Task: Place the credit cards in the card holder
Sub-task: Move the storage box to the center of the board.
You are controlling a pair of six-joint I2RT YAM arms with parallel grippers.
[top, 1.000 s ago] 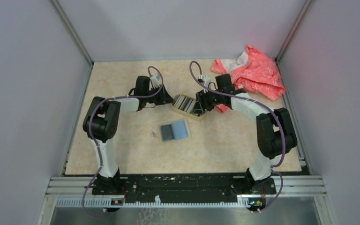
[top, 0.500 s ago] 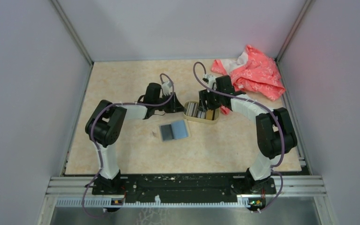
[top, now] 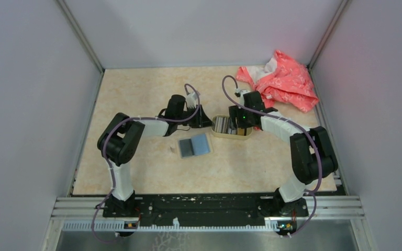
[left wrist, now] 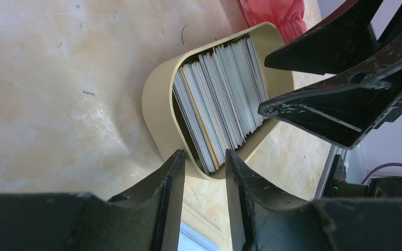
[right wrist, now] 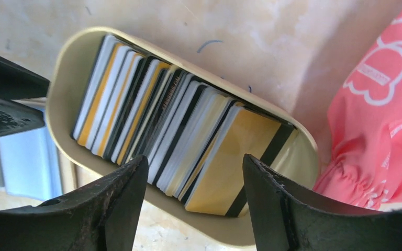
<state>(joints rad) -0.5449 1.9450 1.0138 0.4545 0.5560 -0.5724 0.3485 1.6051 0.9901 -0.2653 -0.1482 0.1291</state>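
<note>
Beige marbled table (top: 136, 94), grey booth walls (top: 31, 104), pink cloth (top: 285, 81) in far-right corner; left gripper (left wrist: 203, 157) part open at tan dish (left wrist: 157, 104) rim, right gripper (right wrist: 193, 164) wide over credit cards (right wrist: 162, 120).

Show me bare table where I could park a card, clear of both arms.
Bare table lies far-left, between the left wall and the left gripper, and near, between the card holder and the base rail. Crowded: around the dish, right gripper, pink cloth.
</note>
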